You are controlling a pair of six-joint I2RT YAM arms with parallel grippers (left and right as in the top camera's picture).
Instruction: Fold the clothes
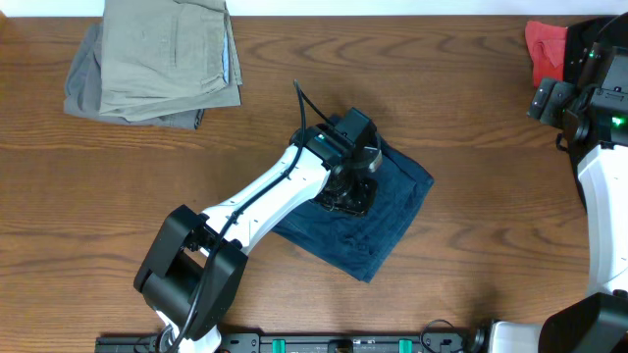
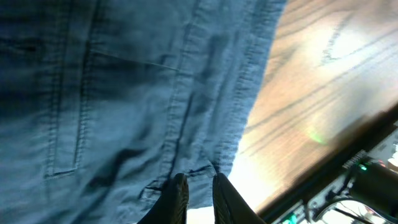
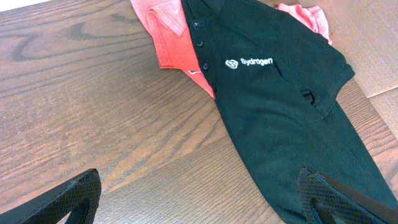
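The dark navy blue shorts [image 1: 392, 211] lie folded in the middle of the table. In the left wrist view they [image 2: 124, 93] fill the left and middle of the frame, showing seams and a pocket. My left gripper [image 1: 351, 196] hovers above the shorts near their middle; its fingers [image 2: 199, 190] are nearly together over the cloth's edge, with nothing seen between them. My right gripper [image 3: 199, 174] is wide open and empty at the table's far right. It hovers beside a black polo shirt [image 3: 280, 106] that lies over a coral-red piece [image 3: 174, 37].
A stack of folded khaki [image 1: 172, 49] and grey clothes [image 1: 83, 88] sits at the back left. The coral-red piece [image 1: 545, 44] shows at the back right next to the right arm [image 1: 599, 167]. A rail with cables [image 1: 343, 343] runs along the front edge.
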